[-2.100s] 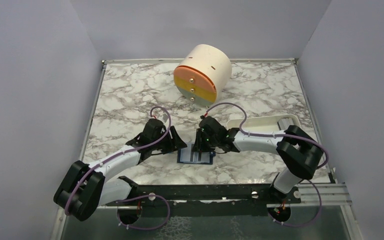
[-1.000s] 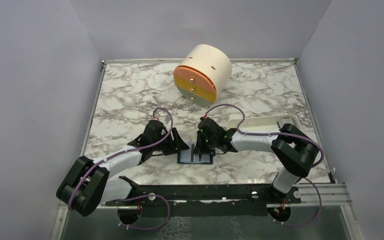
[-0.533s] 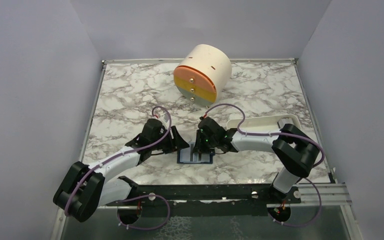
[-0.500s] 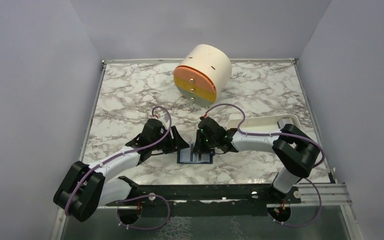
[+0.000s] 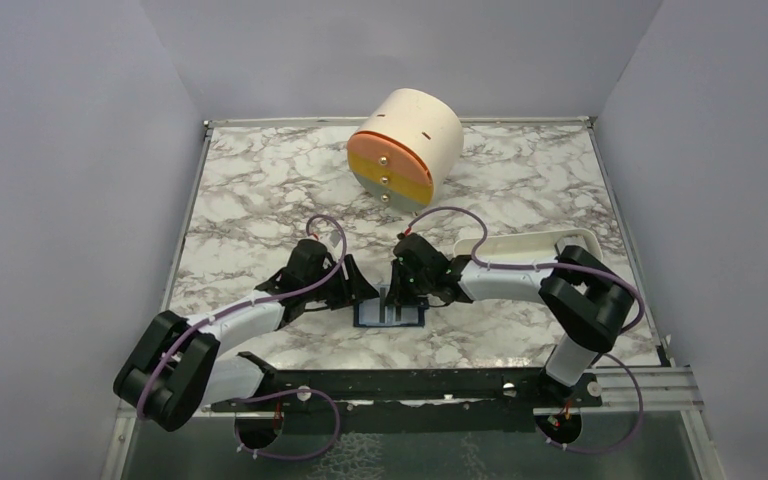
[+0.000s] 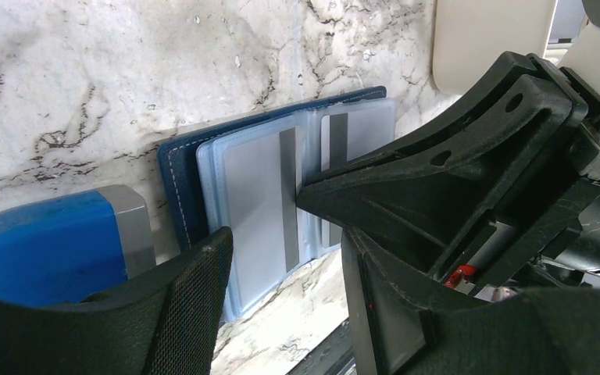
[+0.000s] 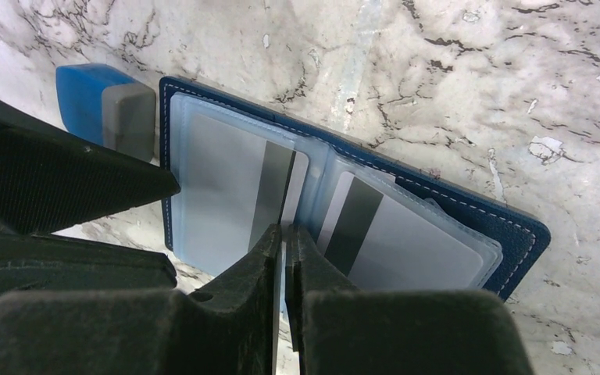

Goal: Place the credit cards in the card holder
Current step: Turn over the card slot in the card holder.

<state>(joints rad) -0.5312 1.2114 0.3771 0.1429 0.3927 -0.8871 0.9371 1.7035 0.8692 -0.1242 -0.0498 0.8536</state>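
The card holder (image 7: 516,234) lies open and flat on the marble, also seen from above (image 5: 392,316) and from the left wrist (image 6: 173,176). Its pale sleeves hold two credit cards with dark stripes, one in the left half (image 7: 219,187) and one in the right half (image 7: 414,242). My right gripper (image 7: 285,233) is shut, tips down at the centre fold by the left card's inner edge. A thin pale sliver shows between its pads; I cannot tell what it is. My left gripper (image 6: 281,305) stands part open over the holder's back-left corner, with nothing between its fingers.
A small bright blue block (image 7: 86,90) with a grey end lies against the holder's left side (image 6: 39,242). A white oblong tray (image 5: 520,245) sits behind the right arm. A cream cylinder with orange and yellow drawer fronts (image 5: 405,145) stands at the back.
Both arms have shifted only slightly. The right gripper stays at the holder's fold, and the holder has not moved.
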